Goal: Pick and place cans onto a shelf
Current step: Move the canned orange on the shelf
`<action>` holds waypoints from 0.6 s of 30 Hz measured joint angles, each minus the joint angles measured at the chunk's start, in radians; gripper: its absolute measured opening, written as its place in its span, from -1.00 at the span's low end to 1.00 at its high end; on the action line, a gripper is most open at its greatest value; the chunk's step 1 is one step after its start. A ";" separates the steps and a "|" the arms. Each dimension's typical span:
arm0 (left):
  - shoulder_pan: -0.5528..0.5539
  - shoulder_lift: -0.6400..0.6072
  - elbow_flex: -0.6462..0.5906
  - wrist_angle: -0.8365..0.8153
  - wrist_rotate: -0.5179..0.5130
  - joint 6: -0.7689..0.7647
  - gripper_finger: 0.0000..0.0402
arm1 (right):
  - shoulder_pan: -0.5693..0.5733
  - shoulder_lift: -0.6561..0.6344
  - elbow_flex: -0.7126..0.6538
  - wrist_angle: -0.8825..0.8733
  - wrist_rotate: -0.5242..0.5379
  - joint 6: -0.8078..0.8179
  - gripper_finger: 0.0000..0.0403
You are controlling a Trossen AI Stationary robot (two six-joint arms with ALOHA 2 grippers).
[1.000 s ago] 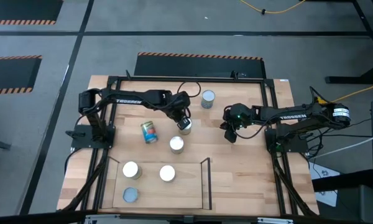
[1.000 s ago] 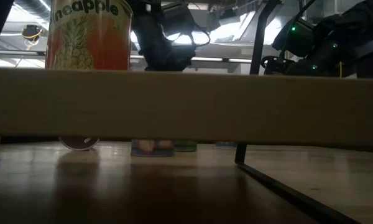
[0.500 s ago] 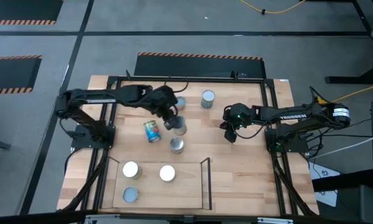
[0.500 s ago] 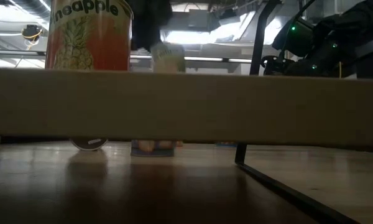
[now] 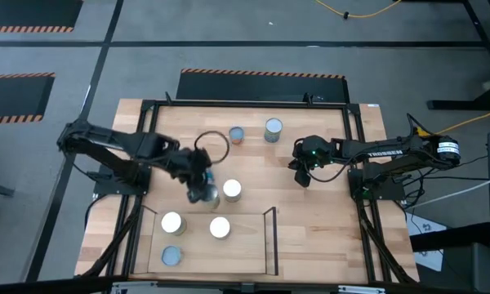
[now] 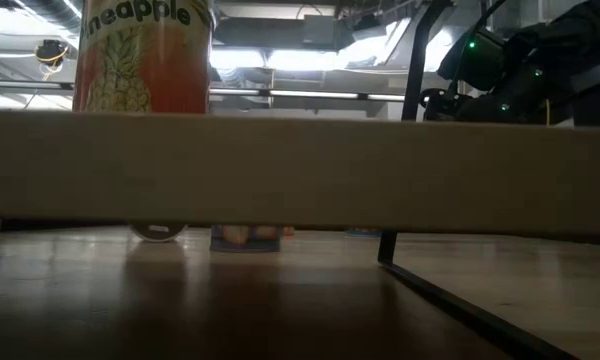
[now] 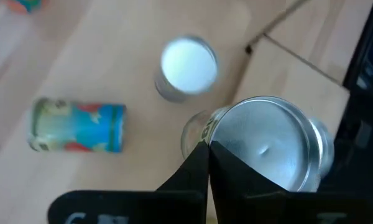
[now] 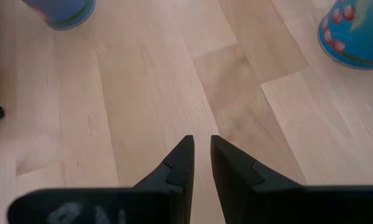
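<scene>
Gripping a silver-top can [image 7: 270,146], left claw [image 5: 202,194] hangs w/ white-top can [image 5: 232,190] just beside; right claw [image 8: 199,163] nearly closed, empty.

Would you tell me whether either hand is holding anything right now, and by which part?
The left hand holds a silver-topped can by its top rim; the right hand holds nothing.
</scene>
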 joint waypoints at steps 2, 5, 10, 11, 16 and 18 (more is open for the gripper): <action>-0.049 0.004 0.000 -0.007 -0.013 -0.038 -1.00 | 0.000 0.000 0.000 0.000 0.000 0.000 -0.71; -0.110 0.008 0.000 -0.007 -0.060 -0.089 -1.00 | 0.000 0.000 0.000 0.000 0.000 0.000 -0.71; -0.182 0.007 0.000 -0.050 -0.112 -0.189 -1.00 | 0.000 0.000 0.000 0.000 0.000 0.000 -0.71; -0.194 0.007 0.000 -0.066 -0.114 -0.213 -1.00 | 0.000 0.000 0.000 0.000 0.000 0.000 -0.71; -0.257 0.018 0.000 -0.108 -0.121 -0.312 -1.00 | 0.000 0.000 0.000 0.001 0.000 0.000 -0.71; -0.282 0.019 0.000 -0.105 -0.136 -0.326 -1.00 | 0.000 0.000 0.000 0.001 0.000 0.000 -0.71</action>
